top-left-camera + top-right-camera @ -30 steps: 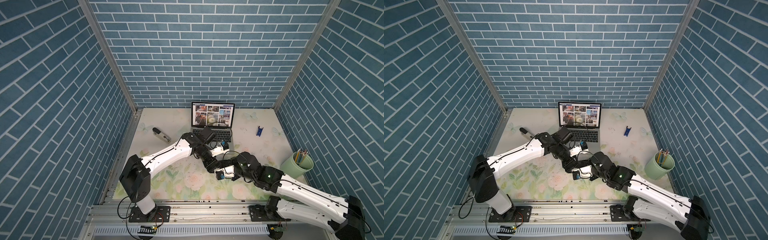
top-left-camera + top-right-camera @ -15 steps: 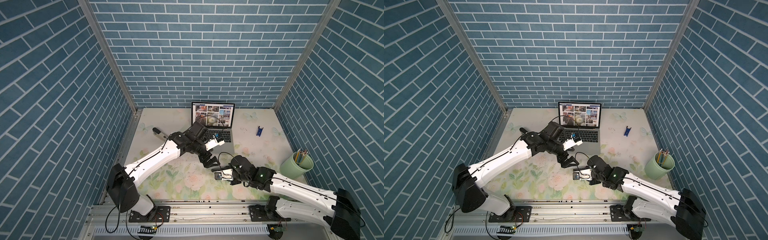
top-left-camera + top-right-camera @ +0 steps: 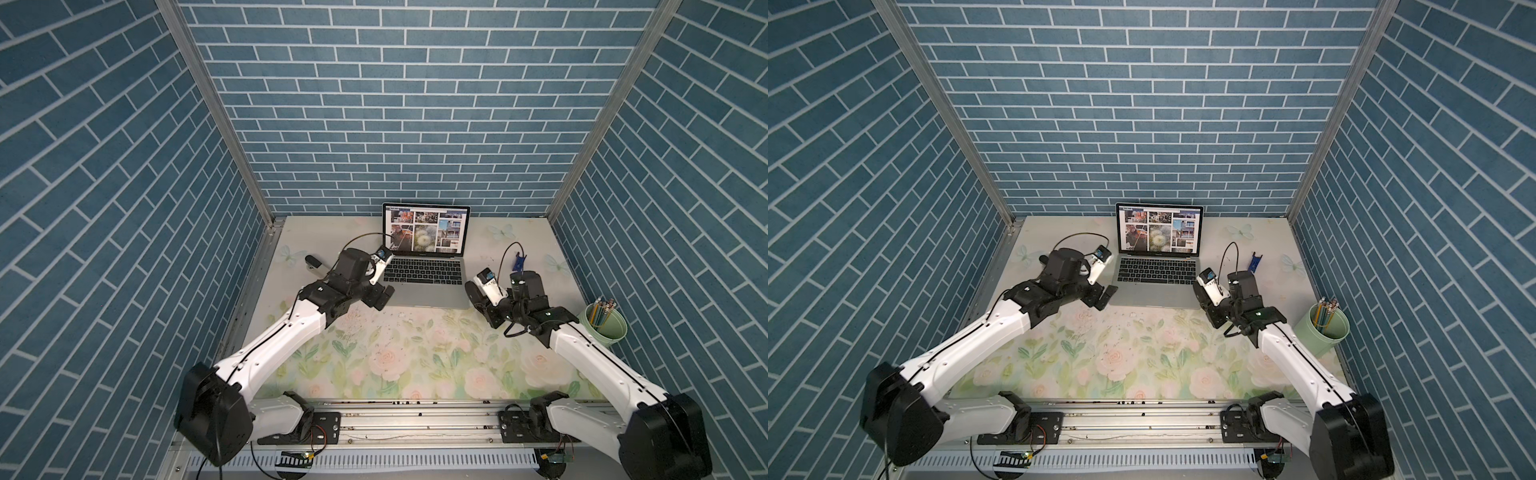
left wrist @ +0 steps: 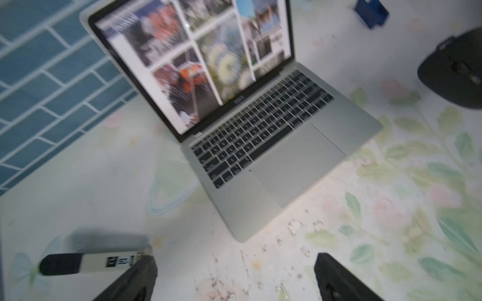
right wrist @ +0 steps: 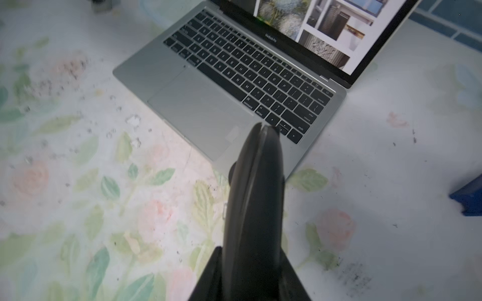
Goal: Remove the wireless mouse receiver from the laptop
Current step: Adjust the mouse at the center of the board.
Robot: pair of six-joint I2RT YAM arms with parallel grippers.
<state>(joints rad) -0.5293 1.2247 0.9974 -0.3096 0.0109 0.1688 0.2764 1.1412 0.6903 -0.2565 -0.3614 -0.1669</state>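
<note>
Beside the slim silver-grey laptop (image 3: pixel 424 286), off its left front corner, the left gripper (image 3: pixel 383 296) hangs spread wide, holding nothing. Off its right front corner, the right gripper (image 5: pixel 251 265) clamps a black oval mouse (image 5: pixel 257 182) edge-on. The tiny black wireless mouse receiver cannot be made out.

arms (image 3: pixel 282 332): white links, black joints; cables (image 3: pixel 365 235): thin black; left gripper (image 4: pixel 234 260): black

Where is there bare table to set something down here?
Widest free patch: the table in front of the laptop, between the two arms. A smaller one lies at the back between the laptop and the blue piece. Crowded: the laptop's front corners, where the open left gripper and the right gripper holding the mouse hang.
</note>
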